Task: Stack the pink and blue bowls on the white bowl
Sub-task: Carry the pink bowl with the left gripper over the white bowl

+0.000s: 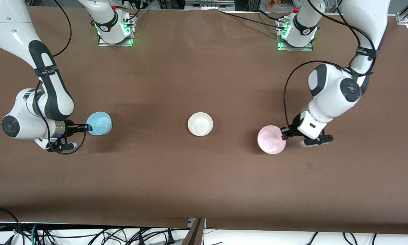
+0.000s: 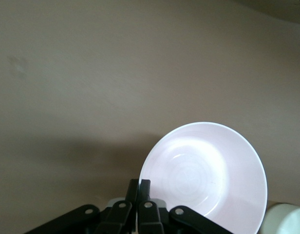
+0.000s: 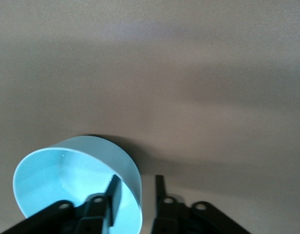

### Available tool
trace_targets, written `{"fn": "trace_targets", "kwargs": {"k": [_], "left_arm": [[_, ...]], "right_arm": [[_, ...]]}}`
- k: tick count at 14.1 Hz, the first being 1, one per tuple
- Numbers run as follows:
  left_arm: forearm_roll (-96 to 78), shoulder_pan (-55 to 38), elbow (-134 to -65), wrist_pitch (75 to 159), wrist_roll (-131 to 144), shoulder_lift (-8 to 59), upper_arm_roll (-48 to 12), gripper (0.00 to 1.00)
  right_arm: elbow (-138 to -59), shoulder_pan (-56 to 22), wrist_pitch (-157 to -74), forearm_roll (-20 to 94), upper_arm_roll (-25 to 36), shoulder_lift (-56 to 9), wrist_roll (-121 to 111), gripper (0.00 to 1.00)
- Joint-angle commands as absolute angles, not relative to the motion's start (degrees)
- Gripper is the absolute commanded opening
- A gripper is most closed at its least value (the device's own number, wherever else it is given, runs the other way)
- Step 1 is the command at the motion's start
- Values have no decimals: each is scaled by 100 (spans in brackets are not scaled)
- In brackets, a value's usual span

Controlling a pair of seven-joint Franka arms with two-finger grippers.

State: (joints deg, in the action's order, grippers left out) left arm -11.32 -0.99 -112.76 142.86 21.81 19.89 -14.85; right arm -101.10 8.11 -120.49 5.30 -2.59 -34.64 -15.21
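While neither bowl is stacked yet, we note the left gripper (image 1: 285,133) pinching the pale pink plastic bowl (image 1: 271,139), tilted, right of frame centre. The right gripper (image 1: 88,127), jaws spread, straddles the sky-blue plastic bowl's (image 1: 99,123) rim at left. The white plastic bowl (image 1: 200,124) sits empty at centre.

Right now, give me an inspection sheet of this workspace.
Surface: brown table, one small faint mark.
Job's things: white bowl upright mid-table, nothing in it; pink bowl tilted, toward the left arm's end; blue bowl toward the right arm's end.
Clutter: nothing seen.
Grippers: left gripper shut on the pink bowl's rim; right gripper straddling the blue bowl's wall, fingers apart.
Cables: along both arms.
Surroundings: loose wires below the table edge.
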Motion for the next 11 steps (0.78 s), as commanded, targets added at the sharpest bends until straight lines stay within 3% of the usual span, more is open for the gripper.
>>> {"fn": "trace_targets", "kwargs": {"k": [1,5,11], "left_arm": [[-1134,-123,-11478,14282,2924,1723,-1862,0],[-424,-860,-11487,14702,4724,1854,-1934,0],[630,-1791,-11347,15126,6922,2284,-1916,0]], "right_arm": [[-10248,888,-12041,659,-334,-3340,-1661,17],[-10204,888,-12015,659,-360,-3287,-1652,0],[-9819,862,-11586,852,-431,-3199,-1661,0]]}}
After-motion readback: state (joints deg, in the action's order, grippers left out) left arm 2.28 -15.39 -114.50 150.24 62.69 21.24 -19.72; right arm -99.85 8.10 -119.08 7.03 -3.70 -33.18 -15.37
